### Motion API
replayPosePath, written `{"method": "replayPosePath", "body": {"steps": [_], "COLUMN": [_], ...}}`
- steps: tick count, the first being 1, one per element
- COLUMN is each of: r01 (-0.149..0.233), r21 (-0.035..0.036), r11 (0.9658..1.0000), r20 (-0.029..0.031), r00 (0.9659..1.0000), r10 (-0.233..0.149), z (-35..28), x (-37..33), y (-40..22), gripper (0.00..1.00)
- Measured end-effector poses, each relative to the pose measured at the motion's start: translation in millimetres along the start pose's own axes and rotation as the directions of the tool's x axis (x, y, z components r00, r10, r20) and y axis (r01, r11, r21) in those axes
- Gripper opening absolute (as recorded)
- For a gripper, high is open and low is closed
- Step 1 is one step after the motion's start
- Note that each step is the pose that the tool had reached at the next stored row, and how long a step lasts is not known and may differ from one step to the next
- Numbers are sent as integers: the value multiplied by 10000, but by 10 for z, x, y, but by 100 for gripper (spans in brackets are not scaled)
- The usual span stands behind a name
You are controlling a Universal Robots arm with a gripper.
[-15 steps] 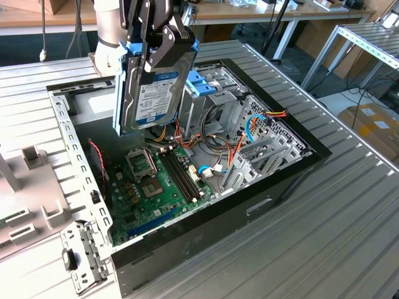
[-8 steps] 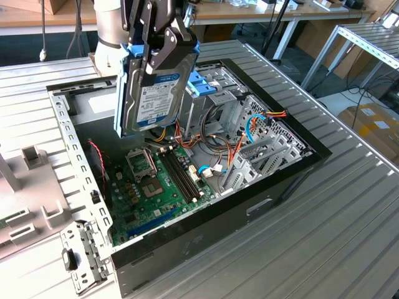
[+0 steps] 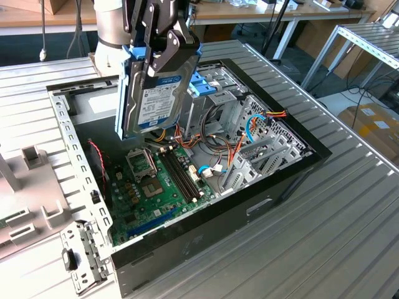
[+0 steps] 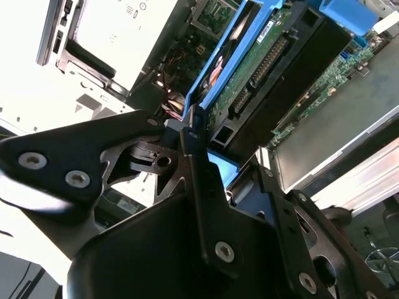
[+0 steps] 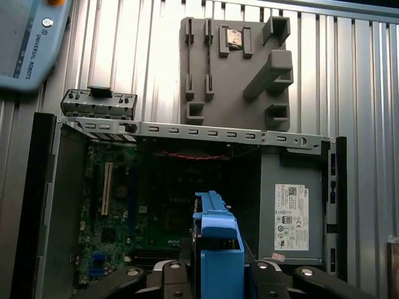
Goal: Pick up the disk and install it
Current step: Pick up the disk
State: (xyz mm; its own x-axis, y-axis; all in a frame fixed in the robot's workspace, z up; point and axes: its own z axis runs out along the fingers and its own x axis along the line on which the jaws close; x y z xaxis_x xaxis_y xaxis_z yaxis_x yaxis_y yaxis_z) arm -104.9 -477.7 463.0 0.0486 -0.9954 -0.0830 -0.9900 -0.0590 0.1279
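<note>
Disk (image 3: 153, 99) upright above computer case (image 3: 218, 233) | end effector (image 3: 163, 53) clamped on disk | step: carry, uninstalled | next likely needs careful alignment

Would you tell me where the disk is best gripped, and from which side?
By its upper short end, from above, as the hand has it now: the disk hangs upright over the open case and seems pinched across its two flat faces. That leaves the blue rails along its long sides and its lower end free.
</note>
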Motion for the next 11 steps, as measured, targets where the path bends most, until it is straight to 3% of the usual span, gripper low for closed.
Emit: {"method": "replayPosePath", "body": {"steps": [11], "r01": [1], "r21": [0], "r11": [10000], "r20": [-1], "r00": [10000], "r10": [-1], "z": [-3], "x": [62], "y": [1], "gripper": [37]}}
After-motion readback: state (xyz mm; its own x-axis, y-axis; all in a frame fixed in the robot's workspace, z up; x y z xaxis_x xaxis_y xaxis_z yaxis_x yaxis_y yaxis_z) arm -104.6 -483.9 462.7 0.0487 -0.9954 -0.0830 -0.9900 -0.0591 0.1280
